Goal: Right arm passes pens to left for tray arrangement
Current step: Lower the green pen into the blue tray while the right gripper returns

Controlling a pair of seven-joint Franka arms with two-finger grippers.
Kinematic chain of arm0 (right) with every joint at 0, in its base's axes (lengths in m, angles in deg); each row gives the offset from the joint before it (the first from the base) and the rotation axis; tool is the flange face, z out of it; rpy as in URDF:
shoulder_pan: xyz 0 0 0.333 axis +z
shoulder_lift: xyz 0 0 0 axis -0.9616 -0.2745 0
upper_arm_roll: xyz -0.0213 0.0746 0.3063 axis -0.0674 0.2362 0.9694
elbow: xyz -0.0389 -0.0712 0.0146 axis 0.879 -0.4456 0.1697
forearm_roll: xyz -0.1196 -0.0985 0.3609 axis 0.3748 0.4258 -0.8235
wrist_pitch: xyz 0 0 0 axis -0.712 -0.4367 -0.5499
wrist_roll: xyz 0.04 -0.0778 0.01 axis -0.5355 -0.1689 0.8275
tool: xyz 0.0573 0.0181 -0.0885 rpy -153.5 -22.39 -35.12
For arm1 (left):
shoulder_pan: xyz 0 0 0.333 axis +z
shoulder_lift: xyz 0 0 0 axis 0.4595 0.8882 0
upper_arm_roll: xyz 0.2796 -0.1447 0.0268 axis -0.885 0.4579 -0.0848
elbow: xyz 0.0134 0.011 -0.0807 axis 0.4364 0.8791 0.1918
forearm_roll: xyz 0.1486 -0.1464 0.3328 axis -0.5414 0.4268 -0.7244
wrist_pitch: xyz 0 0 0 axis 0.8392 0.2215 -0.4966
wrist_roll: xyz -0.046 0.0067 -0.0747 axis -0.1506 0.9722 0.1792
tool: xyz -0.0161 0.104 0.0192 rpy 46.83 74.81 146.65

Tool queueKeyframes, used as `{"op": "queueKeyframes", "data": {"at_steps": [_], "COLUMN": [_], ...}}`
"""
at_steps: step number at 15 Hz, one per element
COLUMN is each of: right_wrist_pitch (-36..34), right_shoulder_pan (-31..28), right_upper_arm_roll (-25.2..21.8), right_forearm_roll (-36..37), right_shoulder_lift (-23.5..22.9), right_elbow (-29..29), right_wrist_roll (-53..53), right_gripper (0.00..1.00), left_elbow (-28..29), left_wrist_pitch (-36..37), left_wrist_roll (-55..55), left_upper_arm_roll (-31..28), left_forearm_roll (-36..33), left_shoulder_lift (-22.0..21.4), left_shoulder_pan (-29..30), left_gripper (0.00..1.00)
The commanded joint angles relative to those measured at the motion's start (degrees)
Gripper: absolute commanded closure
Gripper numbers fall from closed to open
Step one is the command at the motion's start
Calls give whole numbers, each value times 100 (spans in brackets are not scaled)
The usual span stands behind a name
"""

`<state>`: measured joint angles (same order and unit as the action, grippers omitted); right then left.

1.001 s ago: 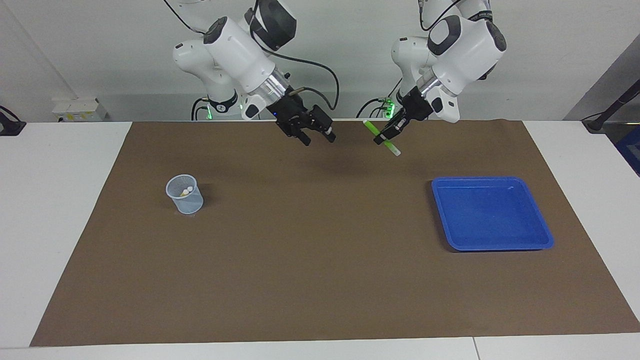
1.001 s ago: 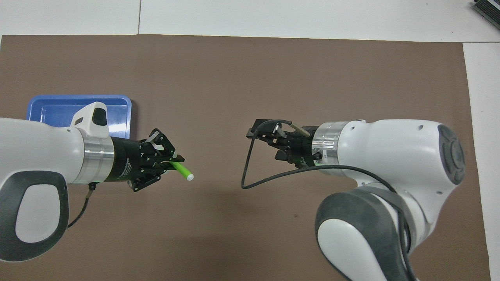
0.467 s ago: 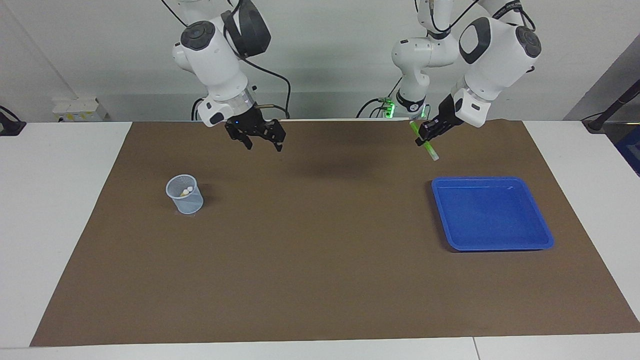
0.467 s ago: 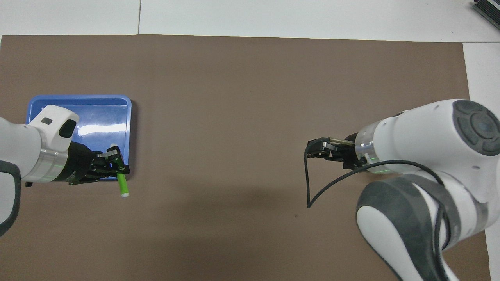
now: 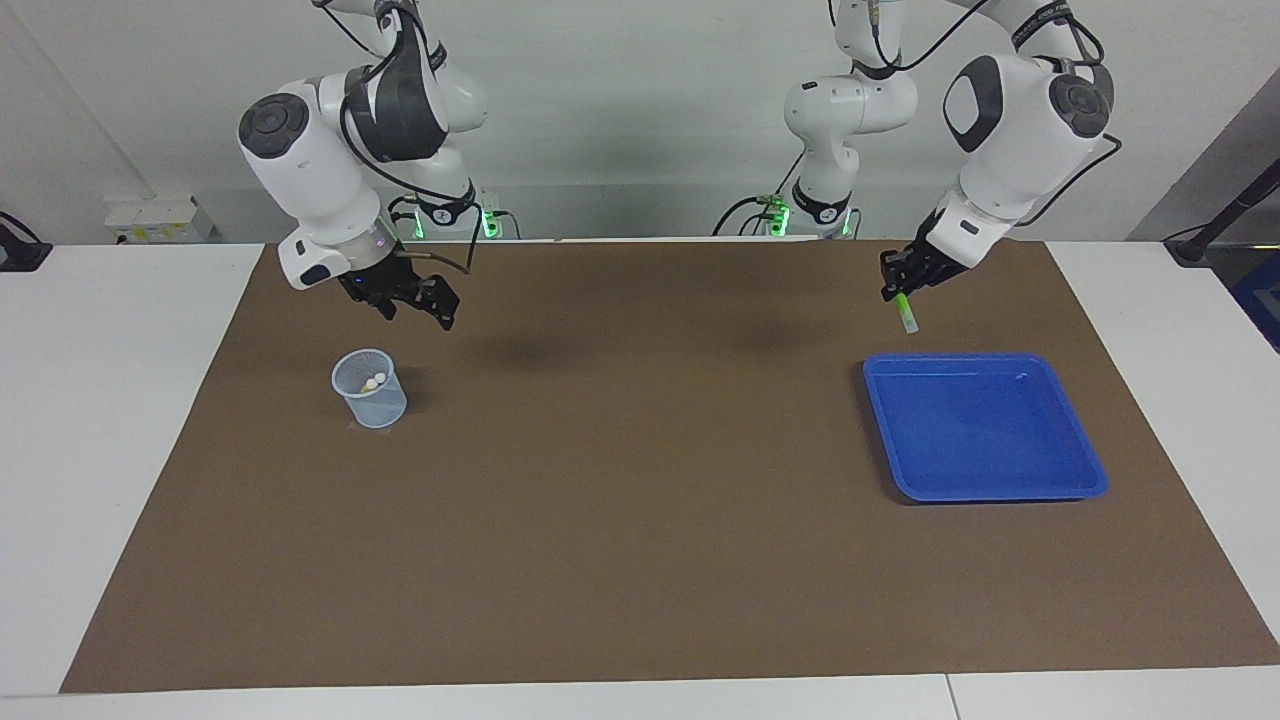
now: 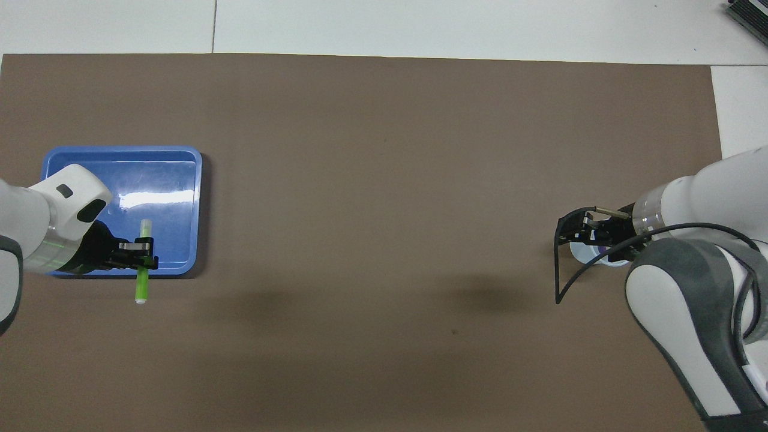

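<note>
Left pincer point(image 5: 893, 288) pinching green pen point(image 5: 905, 313) above tray point(image 5: 1090, 478) edge | right pincer point(image 5: 415, 305) spread over cup point(image 5: 369, 389)

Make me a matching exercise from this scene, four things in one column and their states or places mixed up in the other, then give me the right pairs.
Things:
1. green pen
2. blue tray
3. clear cup
4. right tool

States or places:
A. open, up in the air above the mat close to the cup
B. lies flat at the left arm's end of the mat, nothing in it
C. gripped in the shut left tool, hanging over the mat at the tray's robot-side edge
D. stands upright at the right arm's end, with pale pen ends showing inside

Pairs: 1-C, 2-B, 3-D, 4-A
</note>
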<state>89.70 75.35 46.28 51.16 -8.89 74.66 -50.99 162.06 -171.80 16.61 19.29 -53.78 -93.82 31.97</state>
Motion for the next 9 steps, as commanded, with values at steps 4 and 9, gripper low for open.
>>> {"op": "queueKeyframes", "data": {"at_steps": [4, 9], "right_wrist_pitch": [212, 801], "right_shoulder_pan": [-295, -586], "right_upper_arm_roll": [85, 85], "right_forearm_roll": [1282, 1283], "right_shoulder_lift": [-40, -330], "right_elbow": [126, 179], "right_wrist_roll": [2086, 3909], "right_gripper": [0, 0], "left_elbow": [-71, -79], "left_wrist_pitch": [-891, -1340], "left_wrist_roll": [347, 470], "left_upper_arm_roll": [51, 51], "left_forearm_roll": [-678, -863], "left_shoulder_lift": [797, 1175], "left_shoulder_pan": [197, 347], "left_gripper": [100, 100]}}
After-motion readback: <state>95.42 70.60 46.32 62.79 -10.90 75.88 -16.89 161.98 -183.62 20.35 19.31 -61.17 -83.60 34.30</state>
